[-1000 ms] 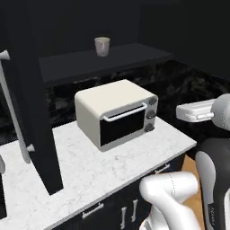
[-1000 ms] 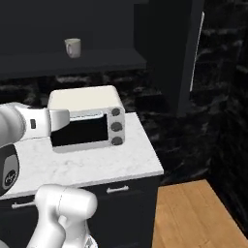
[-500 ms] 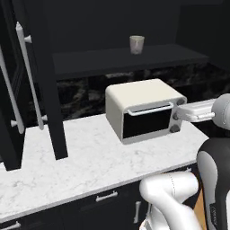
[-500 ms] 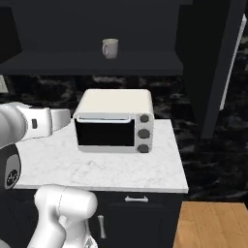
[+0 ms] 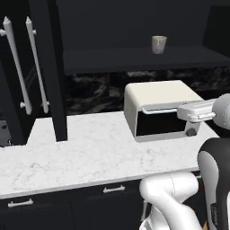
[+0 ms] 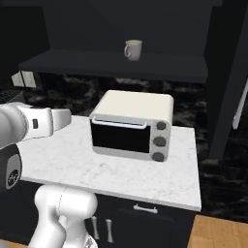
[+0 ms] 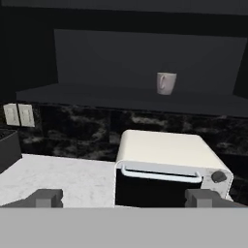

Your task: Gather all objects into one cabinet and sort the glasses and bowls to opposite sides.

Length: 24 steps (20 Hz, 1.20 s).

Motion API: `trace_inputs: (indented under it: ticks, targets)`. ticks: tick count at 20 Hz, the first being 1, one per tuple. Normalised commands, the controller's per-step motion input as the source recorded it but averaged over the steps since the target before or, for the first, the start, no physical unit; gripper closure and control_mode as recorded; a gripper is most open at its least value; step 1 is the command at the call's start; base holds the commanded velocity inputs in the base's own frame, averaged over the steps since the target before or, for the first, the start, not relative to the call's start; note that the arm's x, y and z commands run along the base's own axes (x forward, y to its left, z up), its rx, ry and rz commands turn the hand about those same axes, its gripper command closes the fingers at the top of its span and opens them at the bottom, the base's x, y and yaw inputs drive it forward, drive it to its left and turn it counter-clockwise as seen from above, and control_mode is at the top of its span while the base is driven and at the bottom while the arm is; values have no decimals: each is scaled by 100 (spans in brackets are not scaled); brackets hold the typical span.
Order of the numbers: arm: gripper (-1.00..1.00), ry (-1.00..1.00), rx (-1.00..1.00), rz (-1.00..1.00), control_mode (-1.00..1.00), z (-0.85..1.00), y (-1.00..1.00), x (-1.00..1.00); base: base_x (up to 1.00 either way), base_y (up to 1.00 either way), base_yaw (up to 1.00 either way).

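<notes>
Pincer (image 7: 124, 197) fully open, empty. The small cream mug (image 7: 165, 83) stands on the dark cabinet shelf (image 7: 97, 94) above the white toaster oven (image 7: 167, 167); left base view adds silver door handles (image 5: 15, 67).

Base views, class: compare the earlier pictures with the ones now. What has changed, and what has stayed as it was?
The whole picture has shifted in both base views, so the base has driven and the cameras went with it; no thing moved. The mug stays on the cabinet shelf, the toaster oven on the counter. The gripper stays open and empty.
</notes>
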Motion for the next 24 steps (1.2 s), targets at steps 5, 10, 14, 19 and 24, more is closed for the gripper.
trace_inputs:
  ticks: [5, 10, 14, 19, 24]
  targets:
    - [-100, 0, 0, 0, 100, 0, 0, 0, 0, -25, 8]
    - [-100, 0, 0, 0, 100, 0, 0, 0, 14, -8, -1]
    - [-100, 0, 0, 0, 100, 0, 0, 0, 52, -26, -10]
    - [-100, 0, 0, 0, 100, 0, 0, 0, 6, -2, -1]
    - [-100, 0, 0, 0, 100, 0, 0, 0, 0, -30, -7]
